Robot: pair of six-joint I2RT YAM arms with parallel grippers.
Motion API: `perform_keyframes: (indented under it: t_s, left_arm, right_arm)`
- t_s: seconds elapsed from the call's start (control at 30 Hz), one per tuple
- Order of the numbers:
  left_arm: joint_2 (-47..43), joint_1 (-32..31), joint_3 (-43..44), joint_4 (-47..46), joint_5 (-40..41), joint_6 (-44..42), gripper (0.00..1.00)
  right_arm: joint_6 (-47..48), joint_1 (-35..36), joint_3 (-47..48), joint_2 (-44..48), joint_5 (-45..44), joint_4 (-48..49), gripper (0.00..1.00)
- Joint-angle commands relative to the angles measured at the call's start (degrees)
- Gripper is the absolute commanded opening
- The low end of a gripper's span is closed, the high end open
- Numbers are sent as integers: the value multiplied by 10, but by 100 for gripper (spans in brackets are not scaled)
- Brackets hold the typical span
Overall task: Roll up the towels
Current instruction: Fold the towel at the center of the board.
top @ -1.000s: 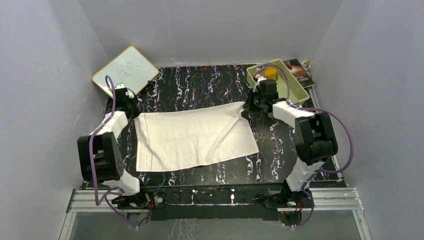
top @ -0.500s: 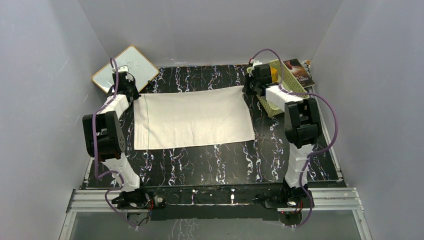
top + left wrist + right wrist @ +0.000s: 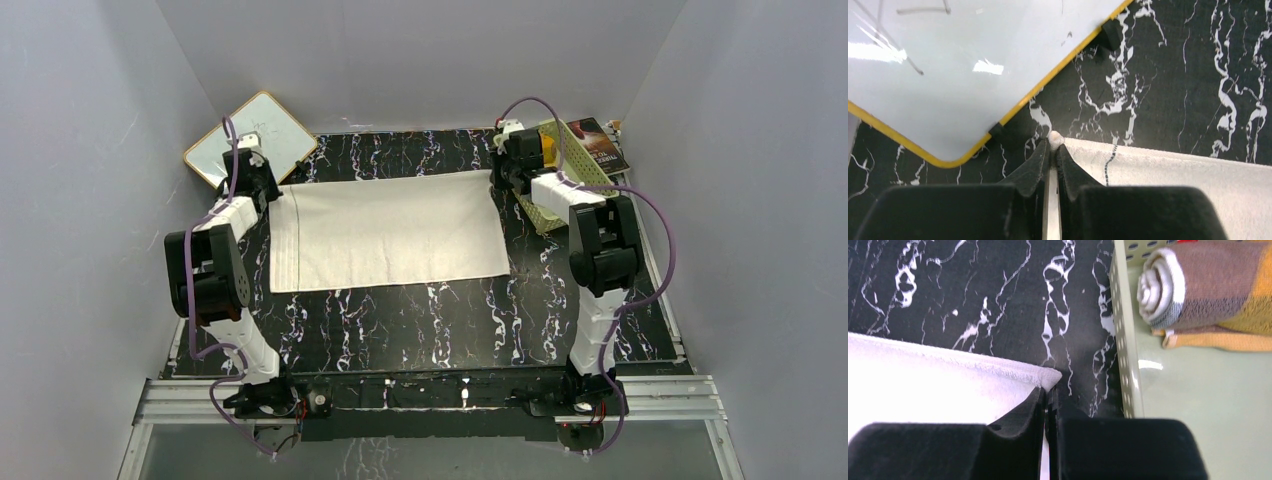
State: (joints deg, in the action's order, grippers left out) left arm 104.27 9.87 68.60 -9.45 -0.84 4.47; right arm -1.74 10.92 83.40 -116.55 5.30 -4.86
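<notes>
Cream-white towel [image 3: 388,232] lies spread flat on the far half of the black marbled table [image 3: 420,330]. Its long axis runs left to right, with the short edges facing the arms. The far edge is stretched straight between the two grippers; the near edge sits about mid-table, with a wide band of bare marble between it and the arm bases.

Left gripper [image 3: 1053,145]: jaws pressed together, the far-left corner of the towel pinched between the tips, a small nub of cloth poking out above them. The whiteboard [image 3: 948,75] has its yellow rim just beside the fingertips, not touching, so room is tight on the far-left side.

Right gripper [image 3: 1048,395]: jaws closed on the far-right corner, the cloth tip showing just past the fingers. The perforated wall of the green basket [image 3: 1127,340] stands just to the right, with a narrow strip of table between.

In the basket lies a rolled orange-yellow and brown towel [image 3: 1208,290], its spiral end facing the basket's left wall and the roll axis running left to right in the right wrist view.

A book [image 3: 603,146] lies beyond the basket at the far-right corner.
</notes>
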Motion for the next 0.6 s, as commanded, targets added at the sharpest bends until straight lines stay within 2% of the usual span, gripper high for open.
perform_keyframes:
  t_s: [0.0,0.43,0.57]
  left_arm:
    - [-61,8,-46,-50,-10,6,0]
    - [-194,8,-224,-104,21,80,0]
    - [-214,8,-254,-110,41,86,0]
  right_arm:
    - [17,-1,-38,65,-6,58,0]
    - [0,9,-151,151,-10,73,0]
    - [-5,12,-188,186,-25,72,0]
